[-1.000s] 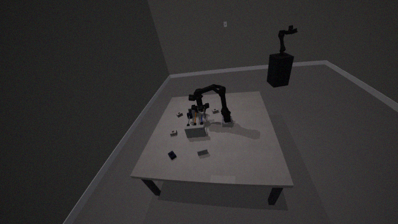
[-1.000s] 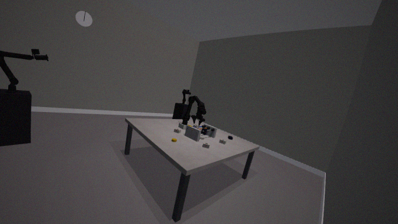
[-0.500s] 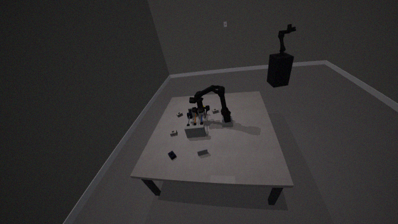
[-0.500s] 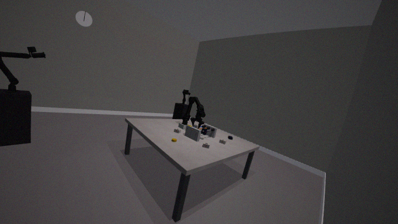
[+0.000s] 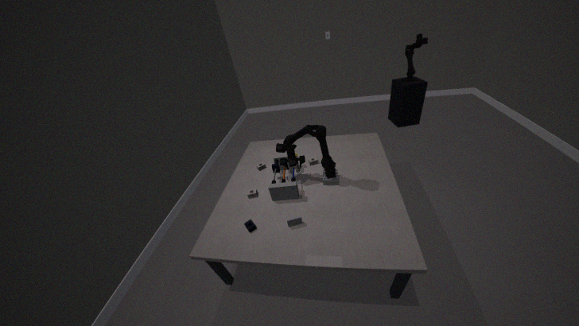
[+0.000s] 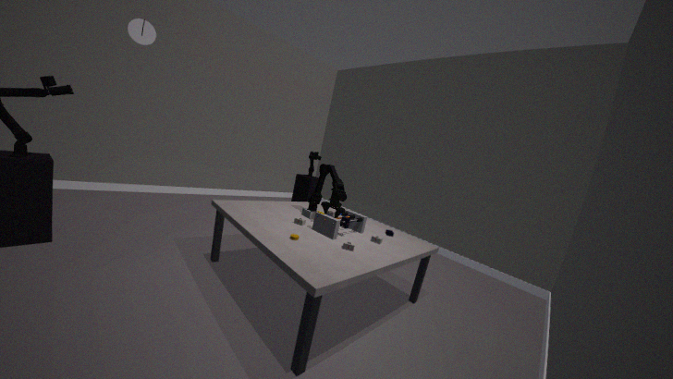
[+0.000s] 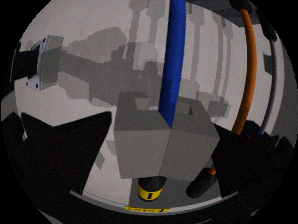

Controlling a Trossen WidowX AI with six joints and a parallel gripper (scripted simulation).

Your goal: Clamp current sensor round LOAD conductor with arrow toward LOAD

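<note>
The grey sensor [image 7: 167, 150] sits round the blue conductor [image 7: 175, 55] [image 5: 293, 172] in the wrist view, just above a black end sleeve with a yellow band [image 7: 149, 193]. The yellow LOAD label [image 7: 146, 209] lies below that sleeve. The sensor's two halves meet at a seam facing the camera; whether the latch has caught cannot be told, and no arrow shows. My gripper [image 7: 160, 121] [image 5: 289, 162] is open and holds nothing, with one black finger on each side of the sensor. In the exterior view the sensor is too small to make out.
An orange conductor [image 7: 251, 65] and a grey conductor [image 7: 276, 75] run to the right of the blue one. An upright grey panel [image 5: 285, 192] [image 6: 325, 225] bears the conductors' ends. Small grey blocks [image 5: 252, 193] [image 6: 348, 246], a dark block [image 5: 250, 226] and a yellow disc [image 6: 294, 237] lie around.
</note>
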